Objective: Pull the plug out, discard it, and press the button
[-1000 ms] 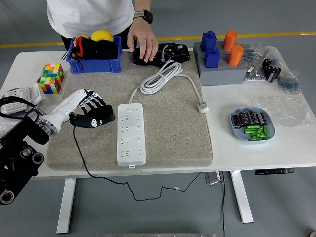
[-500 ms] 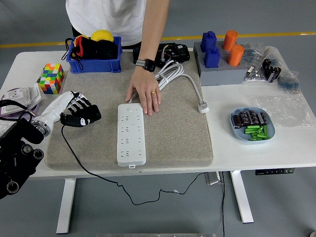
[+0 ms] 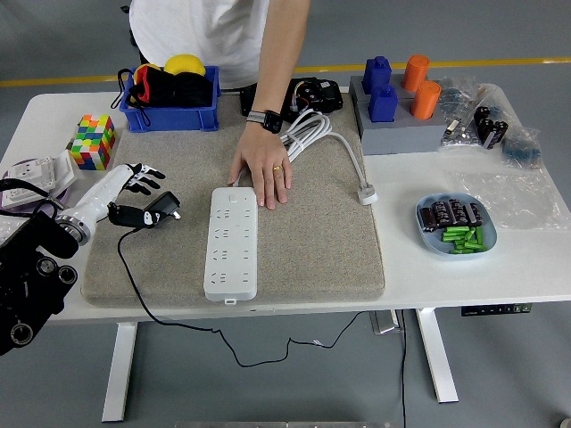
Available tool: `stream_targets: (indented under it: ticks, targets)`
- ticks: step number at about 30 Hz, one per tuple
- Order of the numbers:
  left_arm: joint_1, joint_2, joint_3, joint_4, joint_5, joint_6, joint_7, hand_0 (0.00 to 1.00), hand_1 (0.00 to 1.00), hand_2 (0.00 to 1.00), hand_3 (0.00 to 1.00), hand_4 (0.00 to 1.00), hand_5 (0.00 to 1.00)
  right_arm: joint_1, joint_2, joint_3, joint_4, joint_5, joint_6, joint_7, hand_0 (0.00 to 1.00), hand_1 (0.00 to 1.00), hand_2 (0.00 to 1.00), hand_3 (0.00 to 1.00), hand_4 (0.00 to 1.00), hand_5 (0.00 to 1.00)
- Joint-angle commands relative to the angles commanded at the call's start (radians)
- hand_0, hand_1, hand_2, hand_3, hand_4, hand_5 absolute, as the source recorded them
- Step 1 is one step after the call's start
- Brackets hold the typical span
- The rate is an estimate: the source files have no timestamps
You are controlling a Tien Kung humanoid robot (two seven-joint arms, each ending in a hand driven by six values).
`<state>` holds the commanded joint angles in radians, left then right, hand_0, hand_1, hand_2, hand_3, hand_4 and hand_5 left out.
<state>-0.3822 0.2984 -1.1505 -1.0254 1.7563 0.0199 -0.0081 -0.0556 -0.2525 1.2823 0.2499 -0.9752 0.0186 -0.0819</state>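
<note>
My left hand (image 3: 134,183) comes in from the lower left of the frame on a white forearm and hovers low over the left part of the grey felt mat (image 3: 312,241). Its fingers (image 3: 147,173) are spread, but the hand is holding the black plug. The black plug (image 3: 158,212) is held against my palm and thumb, just below and right of my fingertips, with its thin black cord (image 3: 134,285) trailing down over the near edge of the white table (image 3: 464,276). To the right of the plug, the white rectangular power strip (image 3: 232,242) lies lengthwise at the mat's centre. A person's hand (image 3: 262,169) reaches from the top of the frame and rests flat on the mat, touching the strip's upper right corner.
</note>
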Motion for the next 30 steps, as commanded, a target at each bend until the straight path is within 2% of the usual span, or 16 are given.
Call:
stream_targets:
  ticks: [5, 9, 10, 15, 16, 21, 22, 27, 28, 30]
  targets:
    - [0.001, 0.000, -0.001, -0.004, 0.001, -0.001, 0.003, 0.754, 0.758, 0.802, 0.823, 0.796, 0.002, -0.001, 0.000, 0.001, -0.001, -0.001, 0.000, 0.000, 0.726, 0.679, 0.658, 0.647, 0.745, 0.606]
    - [0.004, 0.004, 0.002, -0.045, -0.009, 0.008, -0.001, 0.754, 0.758, 0.802, 0.823, 0.796, 0.002, -0.002, -0.001, 0.000, -0.001, -0.001, 0.000, 0.000, 0.726, 0.679, 0.658, 0.647, 0.745, 0.606]
    - [0.003, 0.005, 0.005, -0.060, -0.014, 0.010, -0.001, 0.606, 0.603, 0.620, 0.789, 0.774, 0.002, -0.001, -0.001, 0.000, -0.001, -0.001, 0.000, 0.000, 0.726, 0.679, 0.658, 0.647, 0.746, 0.606]
    - [-0.011, 0.010, 0.048, -0.138, -0.057, 0.003, 0.002, 0.606, 0.603, 0.620, 0.789, 0.774, 0.002, 0.000, 0.000, 0.001, -0.001, 0.000, 0.000, 0.000, 0.726, 0.679, 0.658, 0.647, 0.746, 0.606]
    - [-0.014, 0.011, 0.055, -0.144, -0.063, 0.001, 0.004, 0.448, 0.506, 0.524, 0.723, 0.595, 0.002, 0.000, 0.000, 0.002, 0.000, 0.000, 0.000, 0.000, 0.726, 0.679, 0.658, 0.647, 0.746, 0.606]
    - [-0.067, 0.007, 0.140, -0.155, -0.130, -0.012, 0.029, 0.448, 0.506, 0.524, 0.723, 0.595, 0.002, 0.001, -0.001, -0.002, -0.001, 0.001, 0.000, 0.000, 0.726, 0.679, 0.658, 0.647, 0.746, 0.606]
    - [-0.079, 0.006, 0.157, -0.150, -0.137, -0.015, 0.035, 0.172, 0.260, 0.315, 0.706, 0.419, 0.002, 0.001, -0.002, -0.003, -0.001, 0.002, 0.000, 0.000, 0.726, 0.679, 0.658, 0.647, 0.746, 0.606]
    - [-0.141, -0.001, 0.244, -0.112, -0.154, -0.014, 0.062, 0.172, 0.260, 0.315, 0.706, 0.419, 0.002, 0.003, -0.005, -0.008, 0.000, 0.004, 0.000, 0.000, 0.726, 0.679, 0.658, 0.647, 0.746, 0.606]
    - [-0.152, -0.003, 0.259, -0.103, -0.160, -0.015, 0.070, 0.059, 0.103, 0.176, 0.695, 0.158, 0.002, 0.003, -0.006, -0.009, -0.001, 0.004, 0.000, 0.000, 0.726, 0.680, 0.658, 0.647, 0.746, 0.606]
    - [-0.169, -0.008, 0.282, -0.087, -0.165, -0.020, 0.086, 0.059, 0.103, 0.176, 0.695, 0.158, 0.002, 0.003, -0.007, -0.012, -0.001, 0.005, 0.000, -0.001, 0.726, 0.680, 0.658, 0.647, 0.746, 0.606]
